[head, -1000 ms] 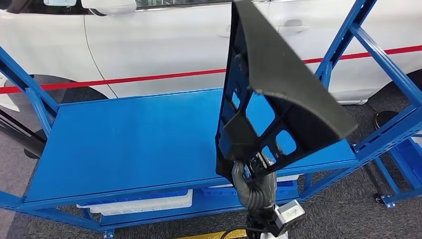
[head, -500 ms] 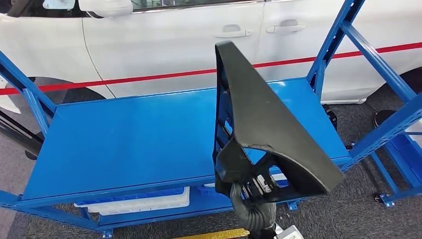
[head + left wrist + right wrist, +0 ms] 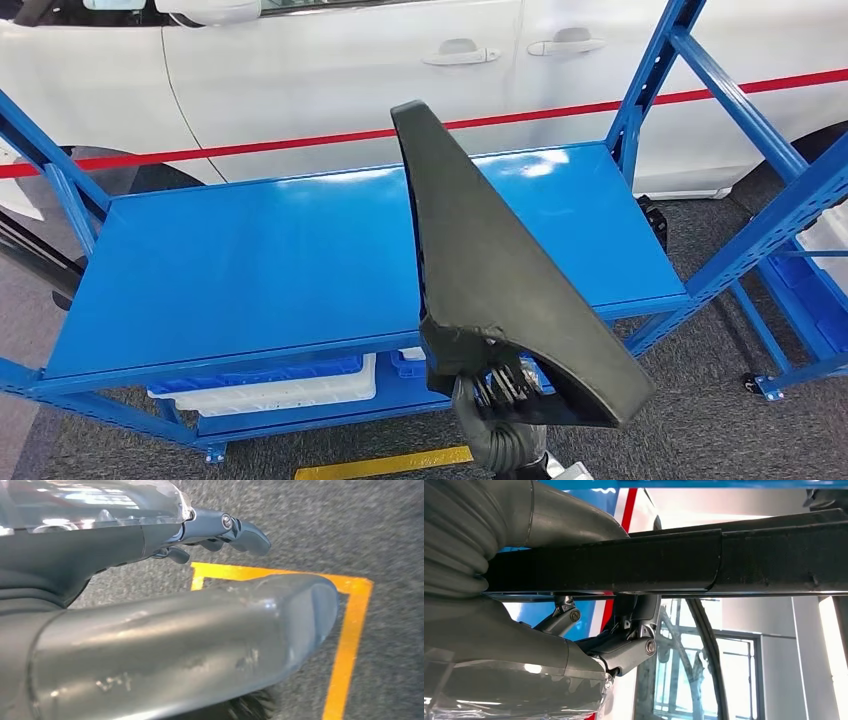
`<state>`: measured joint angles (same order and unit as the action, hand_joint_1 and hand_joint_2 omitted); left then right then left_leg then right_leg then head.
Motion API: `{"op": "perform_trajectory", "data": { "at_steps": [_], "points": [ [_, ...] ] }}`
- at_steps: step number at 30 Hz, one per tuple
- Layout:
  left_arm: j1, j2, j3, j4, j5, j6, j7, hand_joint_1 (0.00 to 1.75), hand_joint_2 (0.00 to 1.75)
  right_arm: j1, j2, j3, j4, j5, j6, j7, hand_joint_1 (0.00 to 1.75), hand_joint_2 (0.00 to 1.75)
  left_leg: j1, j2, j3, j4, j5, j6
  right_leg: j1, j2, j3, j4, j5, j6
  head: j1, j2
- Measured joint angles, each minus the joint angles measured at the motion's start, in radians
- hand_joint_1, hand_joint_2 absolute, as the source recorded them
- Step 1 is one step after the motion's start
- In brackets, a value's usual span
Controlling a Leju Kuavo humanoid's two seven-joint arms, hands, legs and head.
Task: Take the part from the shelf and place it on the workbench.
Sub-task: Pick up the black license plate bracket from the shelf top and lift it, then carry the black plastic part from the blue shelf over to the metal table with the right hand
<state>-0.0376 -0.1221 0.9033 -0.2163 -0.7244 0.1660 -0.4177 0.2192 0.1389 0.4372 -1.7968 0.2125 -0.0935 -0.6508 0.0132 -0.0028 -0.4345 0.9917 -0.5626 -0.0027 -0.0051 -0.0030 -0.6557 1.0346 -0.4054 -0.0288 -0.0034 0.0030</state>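
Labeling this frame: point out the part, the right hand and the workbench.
part [image 3: 500, 260], head view, middle of its broad black face
right hand [image 3: 500, 430], head view, grey ribbed cover under the part
workbench [image 3: 250, 260], head view, bare blue top

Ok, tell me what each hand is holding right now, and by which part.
The right hand grips the black part by its lower end, holding it upright in front of the blue workbench. The left hand holds nothing.

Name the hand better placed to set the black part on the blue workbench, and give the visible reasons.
Right. The right hand already grips the black part by its lower end, in front of the blue workbench. The left hand hangs over the floor, holding nothing.
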Motion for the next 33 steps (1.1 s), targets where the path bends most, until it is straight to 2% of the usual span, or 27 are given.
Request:
{"op": "perform_trajectory", "data": {
  "at_steps": [2,4,5,6,8,9,10,11,12,13,14,15,17,18,19,20,22,23,24,25,26,27,28,29,30,31,33],
  "points": [
    [-0.001,0.000,0.000,0.000,-0.001,0.001,0.003,0.00,0.00,0.001,0.000,0.001,-0.001,0.001,0.000,0.000,1.75,1.75,-0.002,0.000,-0.003,-0.004,0.002,0.000,0.001,0.000,0.000,-0.001,0.003,0.003,0.001,0.000],
    [-0.002,-0.001,0.001,-0.001,-0.004,0.001,0.010,0.00,0.00,0.001,-0.001,0.004,-0.004,0.004,0.002,0.000,1.75,1.75,-0.009,0.001,-0.010,-0.004,0.012,0.002,0.000,-0.002,-0.001,-0.003,0.012,0.014,0.002,0.000],
    [-0.002,-0.001,0.002,-0.001,-0.007,0.002,0.018,0.00,0.00,0.001,-0.003,0.006,-0.006,0.006,0.003,-0.001,1.75,1.75,-0.010,0.003,-0.026,-0.007,0.036,0.011,-0.002,-0.001,-0.013,0.016,-0.012,0.025,0.003,0.000],
    [-0.001,-0.002,0.003,-0.001,-0.012,0.004,0.029,0.00,0.00,0.001,-0.006,0.009,-0.008,0.008,0.003,-0.001,1.75,1.75,-0.009,0.007,-0.046,-0.010,0.060,0.019,-0.006,0.000,-0.032,0.069,-0.061,0.035,0.004,0.000],
    [0.001,-0.002,0.006,-0.001,-0.023,0.007,0.054,0.00,0.00,0.002,-0.012,0.014,-0.009,0.013,0.000,-0.002,1.75,1.75,-0.006,0.014,-0.097,-0.016,0.113,0.034,-0.010,0.002,-0.069,0.211,-0.166,0.054,0.007,0.000],
    [0.001,-0.002,0.007,-0.001,-0.027,0.008,0.063,0.00,0.00,0.002,-0.015,0.016,-0.009,0.016,-0.003,-0.002,1.75,1.75,-0.005,0.014,-0.115,-0.012,0.124,0.032,-0.011,0.002,-0.065,0.257,-0.179,0.057,0.007,0.000],
    [0.002,-0.002,0.009,-0.001,-0.029,0.009,0.067,0.00,0.00,0.003,-0.018,0.018,-0.010,0.018,-0.005,-0.002,1.75,1.75,-0.005,0.015,-0.132,-0.008,0.133,0.029,-0.012,0.002,-0.040,0.254,-0.162,0.058,0.008,0.000],
    [0.002,-0.003,0.011,-0.001,-0.031,0.009,0.069,0.00,0.00,0.002,-0.020,0.020,-0.010,0.021,-0.006,-0.002,1.75,1.75,-0.005,0.015,-0.147,-0.002,0.141,0.026,-0.014,0.002,0.002,0.216,-0.138,0.058,0.008,0.000],
    [0.002,-0.003,0.014,-0.001,-0.031,0.009,0.070,0.00,0.00,0.002,-0.021,0.023,-0.012,0.023,-0.008,-0.002,1.75,1.75,-0.005,0.014,-0.161,0.006,0.147,0.022,-0.016,0.002,0.060,0.150,-0.124,0.056,0.008,0.000],
    [0.002,-0.004,0.016,-0.001,-0.032,0.008,0.069,0.00,0.00,0.001,-0.022,0.025,-0.015,0.024,-0.008,-0.002,1.75,1.75,-0.006,0.013,-0.174,0.014,0.153,0.018,-0.015,0.003,0.118,0.075,-0.124,0.052,0.008,0.000],
    [0.003,-0.004,0.018,-0.001,-0.032,0.008,0.068,0.00,0.00,0.000,-0.023,0.028,-0.017,0.025,-0.009,-0.002,1.75,1.75,-0.007,0.013,-0.182,0.021,0.159,0.012,-0.013,0.003,0.159,0.017,-0.131,0.047,0.007,0.000],
    [0.003,-0.004,0.020,-0.001,-0.033,0.007,0.065,0.00,0.00,-0.001,-0.023,0.031,-0.020,0.026,-0.009,-0.002,1.75,1.75,-0.008,0.012,-0.188,0.025,0.166,0.005,-0.010,0.004,0.183,-0.020,-0.140,0.041,0.007,0.000],
    [0.004,-0.003,0.023,-0.001,-0.033,0.004,0.059,0.00,0.00,-0.001,-0.024,0.035,-0.022,0.027,-0.009,-0.002,1.75,1.75,-0.007,0.011,-0.193,0.025,0.181,-0.008,-0.006,0.003,0.178,-0.031,-0.135,0.026,0.008,0.000],
    [0.005,-0.003,0.024,-0.001,-0.033,0.003,0.055,0.00,0.00,-0.002,-0.024,0.036,-0.022,0.028,-0.009,-0.002,1.75,1.75,-0.005,0.010,-0.198,0.028,0.177,-0.013,-0.007,0.002,0.169,-0.032,-0.125,0.017,0.009,0.000],
    [0.005,-0.003,0.024,-0.001,-0.034,0.001,0.051,0.00,0.00,-0.004,-0.024,0.038,-0.022,0.029,-0.009,-0.002,1.75,1.75,-0.003,0.010,-0.208,0.044,0.154,-0.018,-0.007,0.000,0.158,-0.033,-0.114,0.008,0.008,0.000],
    [0.006,-0.002,0.025,-0.001,-0.036,0.000,0.047,0.00,0.00,-0.005,-0.024,0.040,-0.022,0.030,-0.009,-0.001,1.75,1.75,-0.001,0.009,-0.222,0.079,0.112,-0.023,-0.008,-0.002,0.144,-0.034,-0.102,0.000,0.005,0.000],
    [0.006,-0.002,0.025,-0.001,-0.038,-0.002,0.039,0.00,0.00,-0.006,-0.024,0.043,-0.022,0.033,-0.009,0.000,1.75,1.75,0.000,0.009,-0.254,0.199,0.005,-0.030,-0.006,-0.003,0.114,-0.033,-0.078,-0.009,0.002,0.000],
    [0.006,-0.002,0.025,-0.001,-0.039,-0.003,0.037,0.00,0.00,-0.006,-0.024,0.044,-0.022,0.035,-0.009,0.000,1.75,1.75,0.000,0.009,-0.262,0.260,-0.026,-0.032,-0.003,-0.004,0.098,-0.032,-0.066,-0.010,0.001,0.000],
    [0.006,-0.002,0.026,-0.001,-0.039,-0.004,0.034,0.00,0.00,-0.006,-0.024,0.044,-0.022,0.036,-0.009,0.000,1.75,1.75,0.000,0.009,-0.258,0.299,-0.030,-0.032,-0.001,-0.004,0.083,-0.030,-0.055,-0.010,0.002,0.000],
    [0.006,-0.001,0.026,-0.001,-0.039,-0.004,0.032,0.00,0.00,-0.007,-0.024,0.044,-0.022,0.037,-0.010,0.001,1.75,1.75,0.000,0.009,-0.239,0.306,-0.012,-0.030,0.002,-0.005,0.067,-0.027,-0.044,-0.010,0.002,0.000],
    [0.005,0.001,0.027,-0.001,-0.039,-0.005,0.030,0.00,0.00,-0.007,-0.024,0.045,-0.022,0.039,-0.010,0.001,1.75,1.75,-0.002,0.009,-0.201,0.276,0.017,-0.026,0.004,-0.005,0.052,-0.023,-0.035,-0.009,0.002,0.000],
    [0.004,0.003,0.027,-0.001,-0.039,-0.006,0.028,0.00,0.00,-0.008,-0.024,0.046,-0.022,0.041,-0.010,0.001,1.75,1.75,-0.004,0.008,-0.148,0.214,0.040,-0.019,0.004,-0.005,0.038,-0.019,-0.026,-0.008,0.002,0.000],
    [0.003,0.005,0.028,-0.002,-0.039,-0.007,0.027,0.00,0.00,-0.009,-0.024,0.047,-0.022,0.043,-0.010,0.001,1.75,1.75,-0.007,0.008,-0.089,0.134,0.045,-0.011,0.006,-0.005,0.028,-0.014,-0.018,-0.005,0.002,0.000],
    [0.001,0.007,0.029,-0.003,-0.039,-0.009,0.026,0.00,0.00,-0.011,-0.024,0.048,-0.022,0.045,-0.010,0.001,1.75,1.75,-0.010,0.007,-0.041,0.064,0.039,-0.005,0.007,-0.005,0.022,-0.012,-0.010,-0.001,0.002,0.000],
    [-0.001,0.009,0.029,-0.004,-0.040,-0.010,0.025,0.00,0.00,-0.012,-0.024,0.050,-0.022,0.045,-0.010,0.001,1.75,1.75,-0.014,0.007,-0.011,0.014,0.028,0.001,0.007,-0.006,0.020,-0.011,-0.002,0.004,0.002,0.000],
    [-0.002,0.010,0.029,-0.005,-0.040,-0.011,0.024,0.00,0.00,-0.013,-0.024,0.051,-0.022,0.046,-0.010,0.001,1.75,1.75,-0.018,0.007,-0.001,-0.011,0.022,0.006,0.006,-0.008,0.019,-0.014,0.007,0.011,0.000,0.000],
    [-0.002,0.011,0.030,-0.006,-0.040,-0.013,0.023,0.00,0.00,-0.015,-0.024,0.051,-0.022,0.046,-0.010,0.002,1.75,1.75,-0.017,0.009,-0.010,-0.021,0.042,0.018,0.003,-0.008,0.016,-0.018,0.017,0.024,-0.003,0.000]
  ]
}}
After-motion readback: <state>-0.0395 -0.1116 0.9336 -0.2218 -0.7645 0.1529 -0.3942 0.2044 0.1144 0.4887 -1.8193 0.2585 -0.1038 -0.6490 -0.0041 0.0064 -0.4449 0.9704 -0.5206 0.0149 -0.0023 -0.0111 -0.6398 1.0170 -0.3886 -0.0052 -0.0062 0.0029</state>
